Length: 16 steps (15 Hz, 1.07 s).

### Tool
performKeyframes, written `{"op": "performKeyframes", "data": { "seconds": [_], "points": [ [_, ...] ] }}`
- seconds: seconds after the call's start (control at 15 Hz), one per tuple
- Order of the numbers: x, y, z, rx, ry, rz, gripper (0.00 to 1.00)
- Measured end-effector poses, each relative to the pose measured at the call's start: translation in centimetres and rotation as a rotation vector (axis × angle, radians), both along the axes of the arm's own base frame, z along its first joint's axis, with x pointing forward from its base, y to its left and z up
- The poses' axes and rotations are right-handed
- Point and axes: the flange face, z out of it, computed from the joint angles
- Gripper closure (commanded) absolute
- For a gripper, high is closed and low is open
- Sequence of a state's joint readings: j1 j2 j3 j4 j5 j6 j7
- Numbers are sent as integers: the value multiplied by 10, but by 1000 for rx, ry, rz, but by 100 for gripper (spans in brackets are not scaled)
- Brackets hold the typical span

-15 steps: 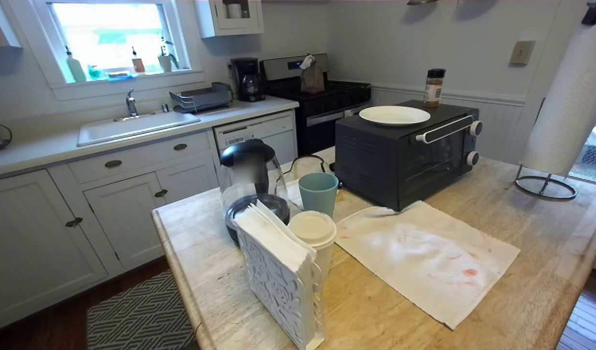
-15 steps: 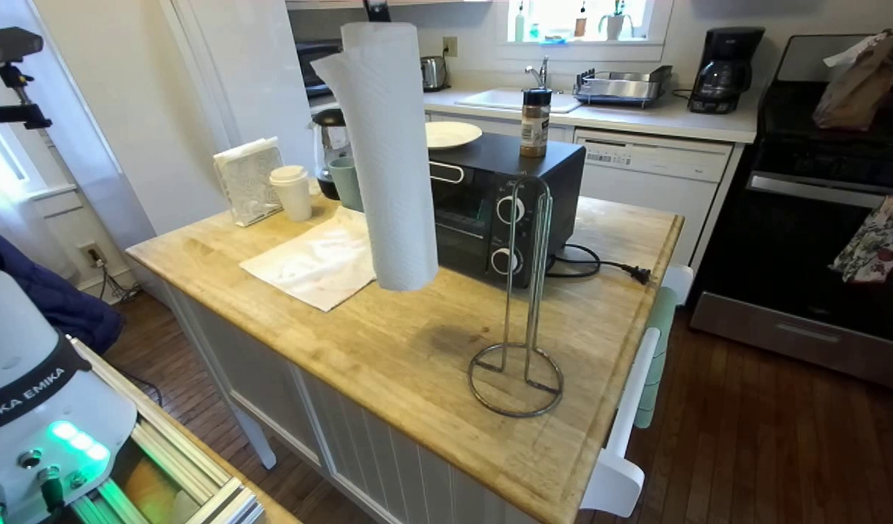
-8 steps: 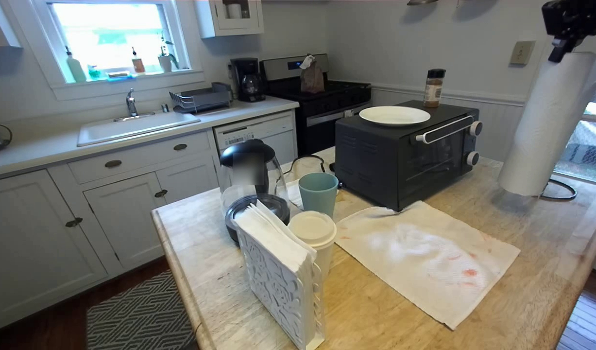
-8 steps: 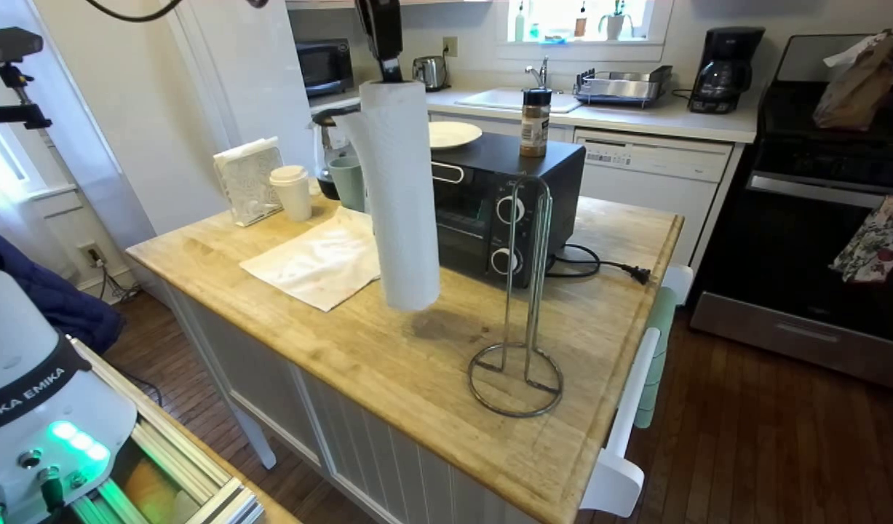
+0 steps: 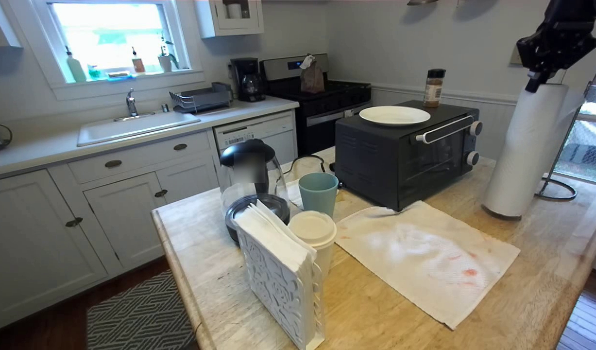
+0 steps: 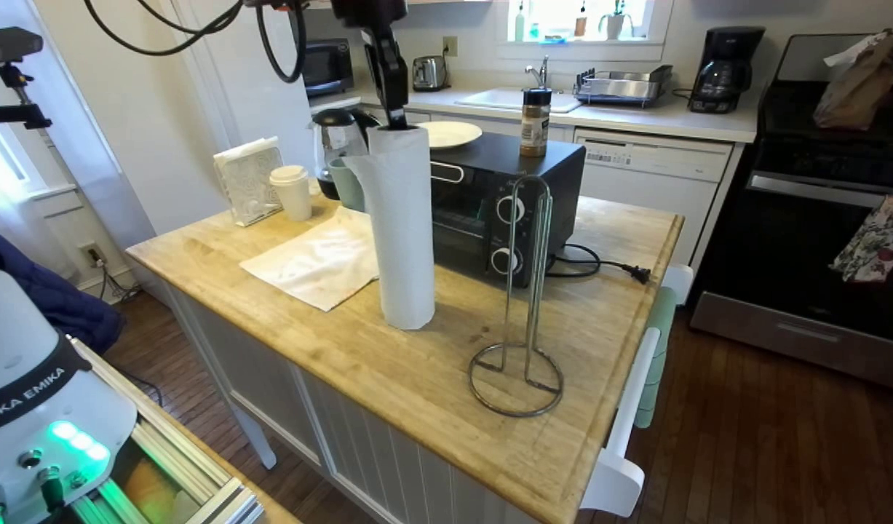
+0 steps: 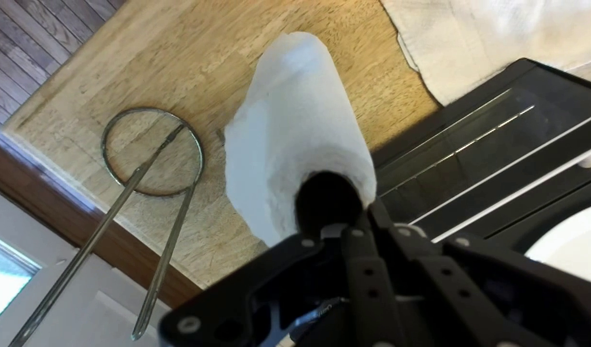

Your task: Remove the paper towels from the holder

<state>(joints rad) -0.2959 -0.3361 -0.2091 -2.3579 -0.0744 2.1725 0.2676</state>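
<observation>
pale wooden kitchen table (image 6: 388,364), bearing the white, cylindrical paper towel roll (image 6: 405,233) near its grey metal wire holder (image 6: 538,287), a ring base with a tall loop. the roll is off the holder and slightly tilted, between it and a cream, red-spotted cloth (image 5: 424,257). the black pincer (image 6: 396,124) is clamped on the roll's upper rim, apparently gripping the tube wall from inside and out; such a hold suits lifting a roll off an upright loop and lowering it base first, and leaves the loose sheet (image 7: 247,183) untouched. the step in hand looks like setting down. compared with half a second earlier, the roll is lower and farther from the unmoved holder, its shadow has drawn in beneath the base, and more of the pincer shows in both exterior views. whether the base fully bears on the table cannot be told.
</observation>
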Motion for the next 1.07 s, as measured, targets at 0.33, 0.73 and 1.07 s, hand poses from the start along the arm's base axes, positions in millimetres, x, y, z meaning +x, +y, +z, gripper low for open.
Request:
{"op": "performKeyframes", "data": {
  "seconds": [0.33,0.73,1.07],
  "points": [
    [6,-1,-9,12,-13,-25,43],
    [-3,-6,10,13,-59,-47,2],
    [-22,-17,40,-2,-123,-81,0]
  ]
}}
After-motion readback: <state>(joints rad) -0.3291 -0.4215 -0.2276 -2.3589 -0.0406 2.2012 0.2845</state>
